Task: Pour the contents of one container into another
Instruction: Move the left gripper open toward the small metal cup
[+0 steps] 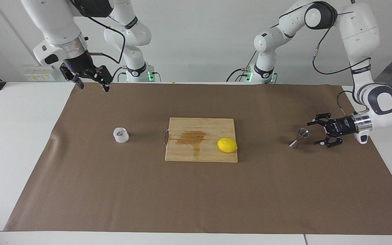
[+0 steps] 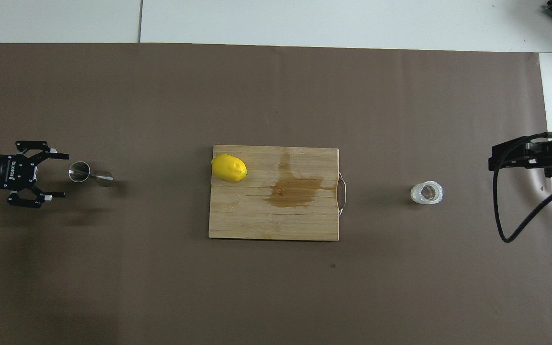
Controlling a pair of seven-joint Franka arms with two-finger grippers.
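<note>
Left gripper (image 1: pixel 313 133) lies level with the table, low over the brown mat (image 1: pixel 196 190) at the left arm's end, and points at the steel jigger (image 1: pixel 299 137). You see its fingers spread wide, with the tips just beside the jigger's upper cone and not touching it. Nothing is held. The jigger stands on the mat, tilted in the facing view, well apart from the cutting board (image 1: pixel 201 153).

Right gripper (image 1: pixel 91 81) hangs high over the mat's edge at the right arm's end. You see its fingers spread wide and empty. The right arm waits.

Locate the textured white cup (image 1: pixel 120 135) upright on the mat toward the right arm's end, between that edge and the cutting board, touching neither. In the overhead view the cup (image 2: pixel 427 192) sits near the board's metal handle (image 2: pixel 342 187).

Note the lemon (image 1: pixel 227 145) on the board, at the edge toward the jigger, and a brown stain (image 1: pixel 192 138) at the board's middle.
</note>
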